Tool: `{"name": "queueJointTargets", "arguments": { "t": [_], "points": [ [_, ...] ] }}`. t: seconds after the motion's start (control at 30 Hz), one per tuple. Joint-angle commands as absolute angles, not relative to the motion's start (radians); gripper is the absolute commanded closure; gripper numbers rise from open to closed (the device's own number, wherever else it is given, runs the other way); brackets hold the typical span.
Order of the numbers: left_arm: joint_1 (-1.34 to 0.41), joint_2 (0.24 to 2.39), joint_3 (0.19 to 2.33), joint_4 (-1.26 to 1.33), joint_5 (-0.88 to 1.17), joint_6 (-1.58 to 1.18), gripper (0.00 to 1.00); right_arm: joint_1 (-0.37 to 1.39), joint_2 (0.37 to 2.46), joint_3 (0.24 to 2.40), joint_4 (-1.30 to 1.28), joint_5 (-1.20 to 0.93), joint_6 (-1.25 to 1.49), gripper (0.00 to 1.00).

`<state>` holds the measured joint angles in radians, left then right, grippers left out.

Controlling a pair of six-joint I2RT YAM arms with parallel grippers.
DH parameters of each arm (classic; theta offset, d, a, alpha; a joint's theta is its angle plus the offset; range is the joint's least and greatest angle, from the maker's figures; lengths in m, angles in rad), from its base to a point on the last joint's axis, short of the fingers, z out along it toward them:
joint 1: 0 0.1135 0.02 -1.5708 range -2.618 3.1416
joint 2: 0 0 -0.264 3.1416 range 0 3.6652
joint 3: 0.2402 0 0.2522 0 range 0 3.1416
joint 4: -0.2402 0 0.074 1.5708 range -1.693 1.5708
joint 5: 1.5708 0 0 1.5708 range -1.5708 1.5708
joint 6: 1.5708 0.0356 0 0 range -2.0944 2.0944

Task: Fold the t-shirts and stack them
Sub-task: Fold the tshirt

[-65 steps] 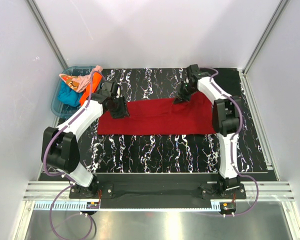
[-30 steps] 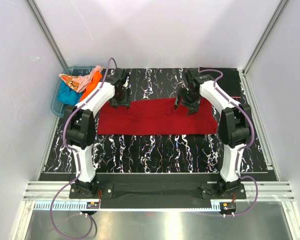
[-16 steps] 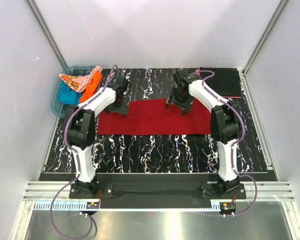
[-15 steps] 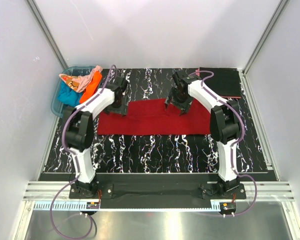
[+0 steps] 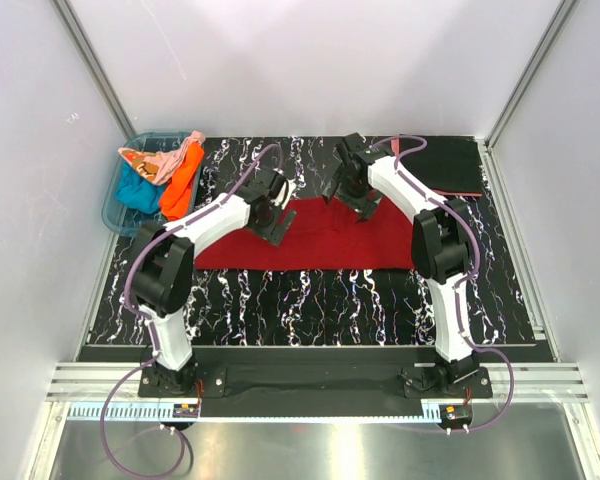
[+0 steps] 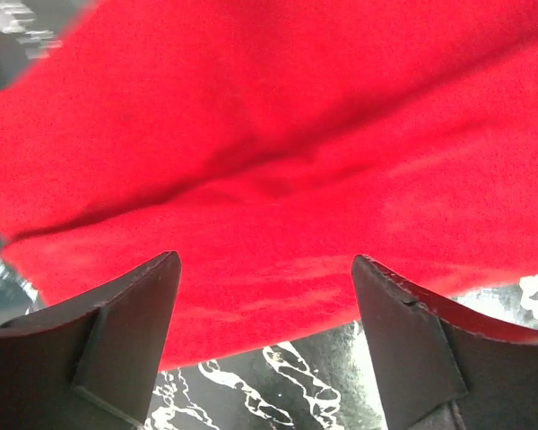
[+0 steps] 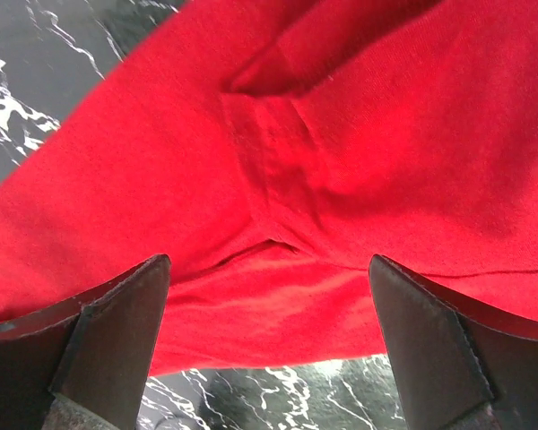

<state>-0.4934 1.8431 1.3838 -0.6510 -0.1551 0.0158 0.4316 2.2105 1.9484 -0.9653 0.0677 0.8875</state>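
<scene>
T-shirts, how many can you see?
5 show: the dark red t-shirt spread on the table, the black t-shirt folded at the far right corner, and the teal t-shirt, orange t-shirt and pink t-shirt heaped in the blue tub. More may hide underneath.

— How is the dark red t-shirt [image 5: 320, 240] laid?
— It is spread flat as a long band, folded and creased along its far edge, directly beneath the left gripper [image 5: 277, 215] and the right gripper [image 5: 348, 195].
— And the others?
— A teal t-shirt [image 5: 135, 190], an orange t-shirt [image 5: 180, 185] and a salmon pink t-shirt [image 5: 165, 160] are heaped together well to the left of the left gripper. A black t-shirt [image 5: 450, 165] is laid flat to the right of the right gripper.
</scene>
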Motion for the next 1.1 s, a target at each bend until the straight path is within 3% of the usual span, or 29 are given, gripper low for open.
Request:
{"name": "queueJointTargets", "arguments": {
  "t": [0.0,0.07,0.2,0.3,0.57,0.83,1.07],
  "points": [
    [-0.485,1.838,1.407,-0.583,-0.092,0.142,0.16,0.433,2.238,2.017,-1.002,0.133,0.899,0.0],
    [-0.483,1.873,1.442,-0.591,-0.083,0.161,0.09,0.431,2.246,2.025,-1.006,0.13,0.891,0.0],
    [-0.48,1.991,1.58,-0.73,-0.035,0.218,0.09,0.431,2.256,2.028,-1.006,0.123,0.87,0.0],
    [-0.48,2.054,1.631,-0.752,-0.04,0.219,0.01,0.43,2.27,2.029,-1.014,0.126,0.865,0.0],
    [-0.48,2.109,1.634,-0.753,-0.034,0.207,0.01,0.411,2.319,2.066,-1.015,0.149,0.879,0.0],
    [-0.48,2.204,1.643,-0.931,-0.006,0.052,0.05,0.414,2.396,2.118,-1.032,0.149,0.847,0.0],
    [-0.48,2.194,1.579,-0.986,0.115,-0.041,0.06,0.442,2.479,2.178,-1.032,0.113,0.763,0.0]
  ]
}}
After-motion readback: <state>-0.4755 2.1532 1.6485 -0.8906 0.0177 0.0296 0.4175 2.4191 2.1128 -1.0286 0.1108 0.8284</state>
